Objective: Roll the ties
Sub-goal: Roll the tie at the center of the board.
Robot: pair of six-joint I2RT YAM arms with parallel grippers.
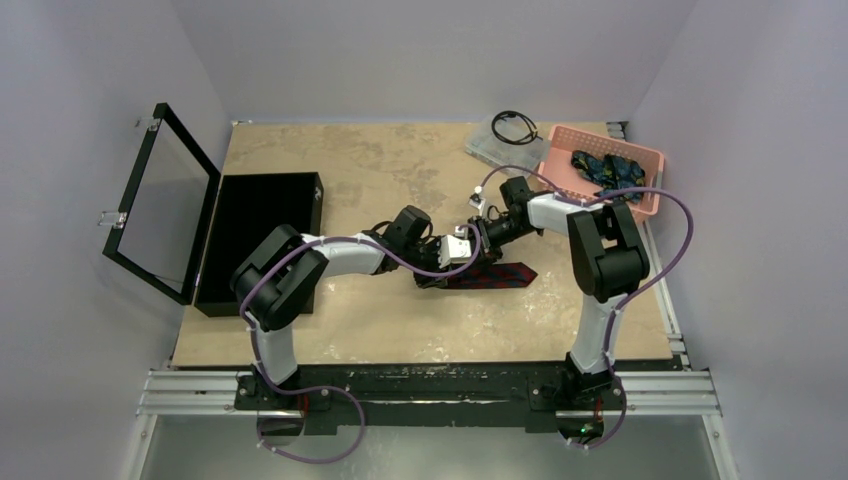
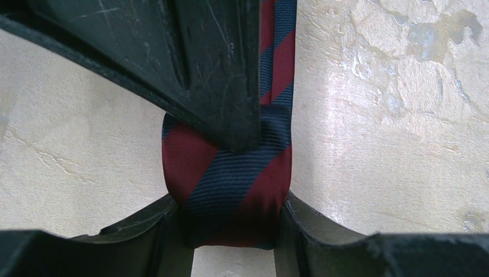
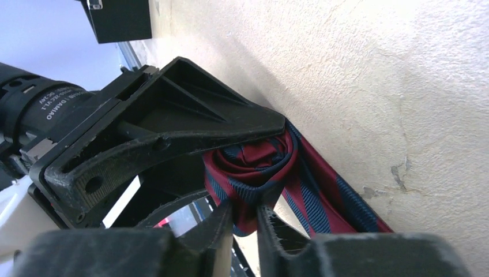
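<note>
Maroon tie (image 1: 502,274) sits midway on the bench (image 1: 380,170), part coiled, and we're deep in the rolling step! Left claw (image 2: 233,234) clamped across the roll's width, right claw (image 3: 245,222) pinched on the coil's edge. Next, I'd say: turn it along the flat tail, keeping it tight

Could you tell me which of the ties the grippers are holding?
The maroon navy-striped tie, partly rolled; the dark blue-teal ties lie in the pink basket.
</note>
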